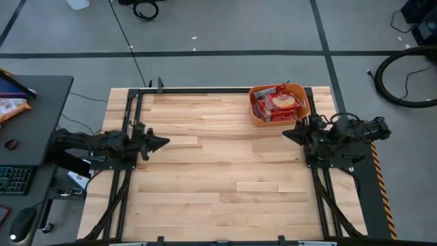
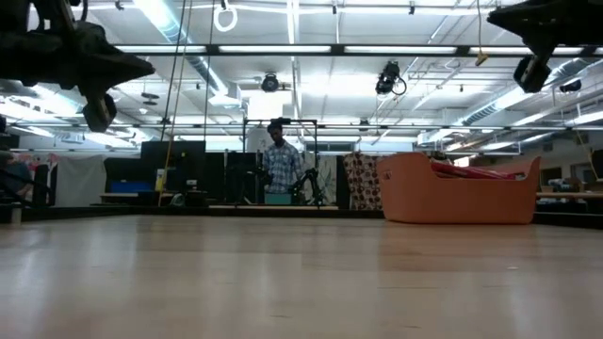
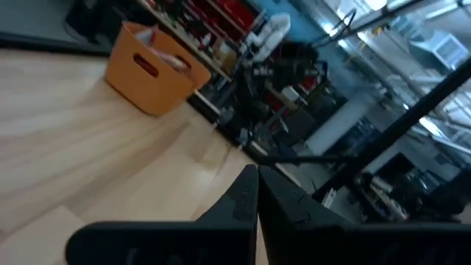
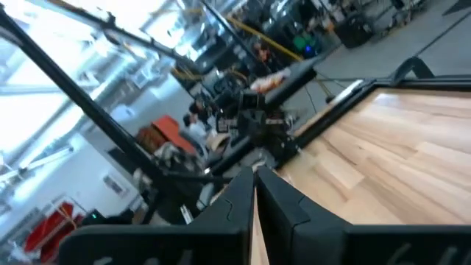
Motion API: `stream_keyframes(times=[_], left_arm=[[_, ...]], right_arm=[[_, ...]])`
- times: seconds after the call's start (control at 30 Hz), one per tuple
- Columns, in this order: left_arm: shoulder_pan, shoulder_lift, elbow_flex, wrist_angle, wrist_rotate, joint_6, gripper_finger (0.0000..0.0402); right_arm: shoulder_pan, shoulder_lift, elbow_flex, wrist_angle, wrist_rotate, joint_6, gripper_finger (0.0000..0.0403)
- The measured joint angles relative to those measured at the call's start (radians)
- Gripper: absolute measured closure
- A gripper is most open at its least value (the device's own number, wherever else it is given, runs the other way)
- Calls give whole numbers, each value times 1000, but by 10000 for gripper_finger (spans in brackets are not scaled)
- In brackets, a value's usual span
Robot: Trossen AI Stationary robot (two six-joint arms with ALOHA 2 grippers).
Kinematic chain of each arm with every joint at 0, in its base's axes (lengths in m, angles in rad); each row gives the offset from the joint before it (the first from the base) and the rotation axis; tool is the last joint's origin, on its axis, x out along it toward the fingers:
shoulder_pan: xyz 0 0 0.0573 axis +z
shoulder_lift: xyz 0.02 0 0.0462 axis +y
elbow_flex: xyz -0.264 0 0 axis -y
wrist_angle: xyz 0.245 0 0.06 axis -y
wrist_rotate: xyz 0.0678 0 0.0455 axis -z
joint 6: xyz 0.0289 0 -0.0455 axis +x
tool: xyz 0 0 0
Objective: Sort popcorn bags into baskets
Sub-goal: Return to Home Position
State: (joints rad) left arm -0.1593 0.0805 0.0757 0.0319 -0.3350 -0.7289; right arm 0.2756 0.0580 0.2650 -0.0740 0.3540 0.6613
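I read the work surface as a rectangular tabletop of light wooden planks, bordered by a black metal frame. One item stands directly on it: an orange rounded-rectangular plastic tub, upright, near the corner shown top right in the high view.

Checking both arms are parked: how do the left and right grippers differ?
The left gripper points right from the left edge of the table, far from the orange tub; the right gripper points left, close beside the tub. Both are shut, empty, raised off the table.
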Motion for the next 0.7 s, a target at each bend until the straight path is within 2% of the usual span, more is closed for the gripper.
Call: stream_keyframes(times=[0.1,0.3,0.6,0.7], left_arm=[[0,-82,0,-64,-43,3,390],[0,-76,1,-112,-72,-16,394],[1,-74,-2,-148,-100,-20,394],[1,-74,0,-177,-107,-28,388]], right_arm=[[0,-55,-54,39,13,18,379],[0,-53,-122,82,-5,42,380],[0,-55,-259,248,19,53,380],[0,-51,-259,218,19,33,380]])
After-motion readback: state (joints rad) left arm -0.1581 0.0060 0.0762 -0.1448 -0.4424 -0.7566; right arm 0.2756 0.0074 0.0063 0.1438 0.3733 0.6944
